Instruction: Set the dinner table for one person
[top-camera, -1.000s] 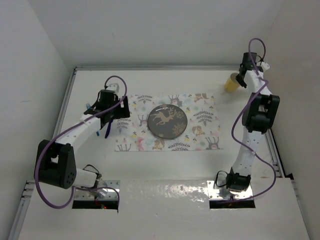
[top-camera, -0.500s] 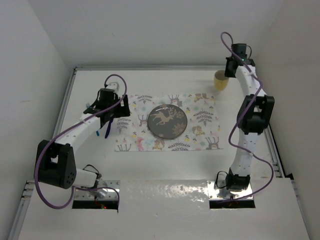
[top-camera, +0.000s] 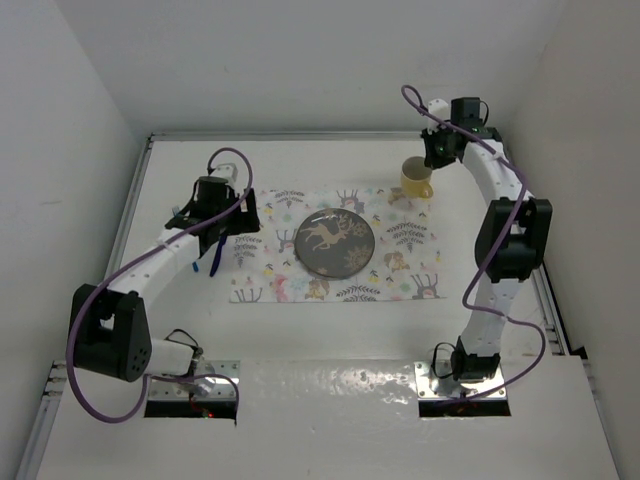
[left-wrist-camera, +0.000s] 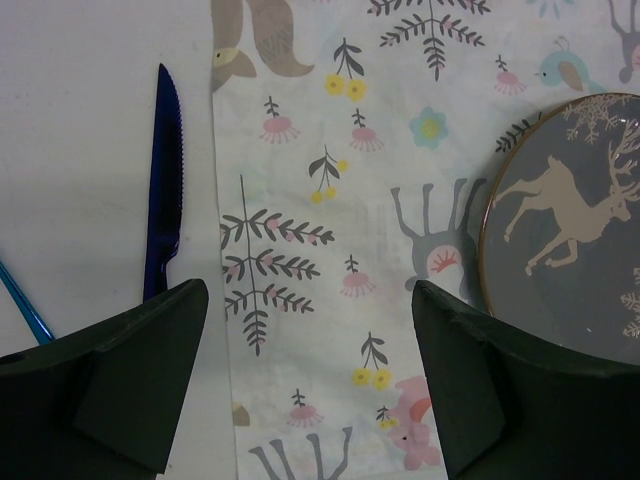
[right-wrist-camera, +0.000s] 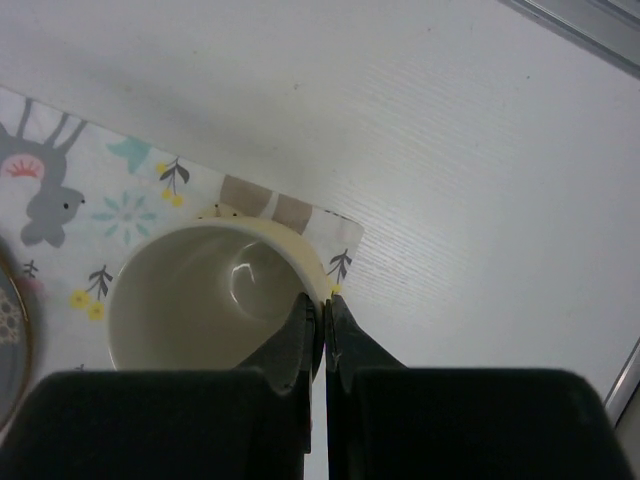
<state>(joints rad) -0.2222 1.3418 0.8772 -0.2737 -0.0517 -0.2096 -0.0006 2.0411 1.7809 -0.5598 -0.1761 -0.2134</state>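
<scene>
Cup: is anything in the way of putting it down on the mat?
Nothing visible. The cup, pinched at its rim by the right fingers, is over the mat's bare corner; the plate lies clear of it.

The deer plate (left-wrist-camera: 570, 230) runs off the left wrist view at 3 o'clock; the blue knife (left-wrist-camera: 163, 180) hides its handle behind the left gripper (left-wrist-camera: 310, 295) at 7 o'clock.

We had the top camera high above and behind the two arm bases, looking down and forward over the whole dinner table (top-camera: 330, 330). The left wrist camera looked down at a slant from close by, between its own fingers (left-wrist-camera: 110, 380), at the left edge of the printed mat (left-wrist-camera: 330, 250) and the rim of the dark plate (left-wrist-camera: 570, 230). The right wrist camera stood very near the yellow mug (right-wrist-camera: 200, 300) at the mat's far right corner. We found the mat in all three views.
</scene>
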